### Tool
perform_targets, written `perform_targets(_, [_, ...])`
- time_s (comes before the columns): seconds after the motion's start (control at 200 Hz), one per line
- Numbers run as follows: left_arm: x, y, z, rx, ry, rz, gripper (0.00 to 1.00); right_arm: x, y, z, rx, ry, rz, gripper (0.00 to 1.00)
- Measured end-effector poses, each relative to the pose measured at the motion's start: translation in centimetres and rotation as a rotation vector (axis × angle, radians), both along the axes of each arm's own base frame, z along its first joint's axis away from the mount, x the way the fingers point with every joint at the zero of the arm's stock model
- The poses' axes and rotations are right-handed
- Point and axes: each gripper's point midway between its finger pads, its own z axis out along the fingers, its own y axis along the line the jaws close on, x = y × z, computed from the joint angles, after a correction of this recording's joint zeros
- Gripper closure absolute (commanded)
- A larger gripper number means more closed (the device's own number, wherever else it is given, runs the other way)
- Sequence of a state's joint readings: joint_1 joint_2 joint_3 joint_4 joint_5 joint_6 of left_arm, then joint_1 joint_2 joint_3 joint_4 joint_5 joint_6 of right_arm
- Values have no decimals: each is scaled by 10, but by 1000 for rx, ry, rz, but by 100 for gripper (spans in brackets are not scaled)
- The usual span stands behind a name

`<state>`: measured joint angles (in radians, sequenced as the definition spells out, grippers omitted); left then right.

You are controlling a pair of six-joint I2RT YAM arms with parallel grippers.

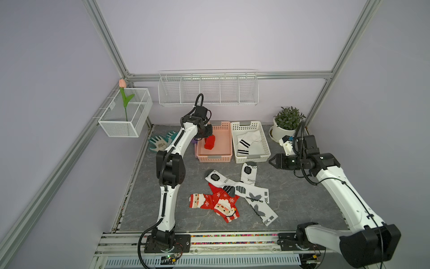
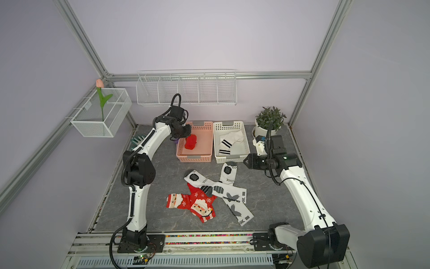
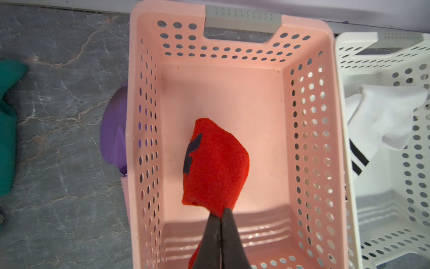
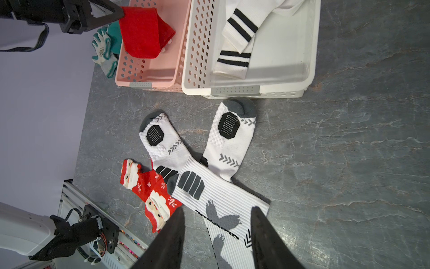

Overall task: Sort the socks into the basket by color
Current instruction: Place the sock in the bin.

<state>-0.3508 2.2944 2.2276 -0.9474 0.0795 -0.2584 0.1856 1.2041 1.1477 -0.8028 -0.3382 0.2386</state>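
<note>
Left gripper [image 3: 220, 214] pinching red sock [image 3: 216, 163] over pink basket [image 3: 232, 60], right gripper [image 4: 217, 212] spread

Red sock [image 3: 216, 163] w/ dark patch; pink basket [image 3: 232, 97], grey handle [image 3: 243, 16]; white basket [image 1: 252, 159]; striped sock [image 1: 244, 145], white w/ black bands; Santa socks [image 1: 223, 205], red w/ white snowflakes; print socks [image 1: 252, 192], white w/ grey arrows & birds; gloves [image 1: 162, 142] teal-grey; counter [image 1: 302, 198] grey, marble-veined.

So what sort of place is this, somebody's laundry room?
Most likely a robot training cell, not a home: a left arm and right arm bolted to a front rail, a bare aluminium frame, and staged socks before a pink basket and white basket.
</note>
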Motion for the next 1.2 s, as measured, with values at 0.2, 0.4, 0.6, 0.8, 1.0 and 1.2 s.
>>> perform_targets(0.2, [0,3,-14,12,25,8,100,0,0,0,0,0,0,51])
perform_targets(0.4, [1,3,-14,11,23,9,93,0,0,0,0,1,0,51])
perform_targets(0.6, [1,4,-14,17,23,12,84,-1,0,-2,1,6,2,51])
perform_targets(0.8, [-1,8,-20,32,34,19,80,-1,1,-2,5,7,4,50])
perform_targets(1.0, [-12,13,-31,53,73,22,80,-2,3,-1,15,9,14,50])
perform_targets(1.2, [-28,18,0,38,46,20,80,-8,14,-2,18,13,52,48])
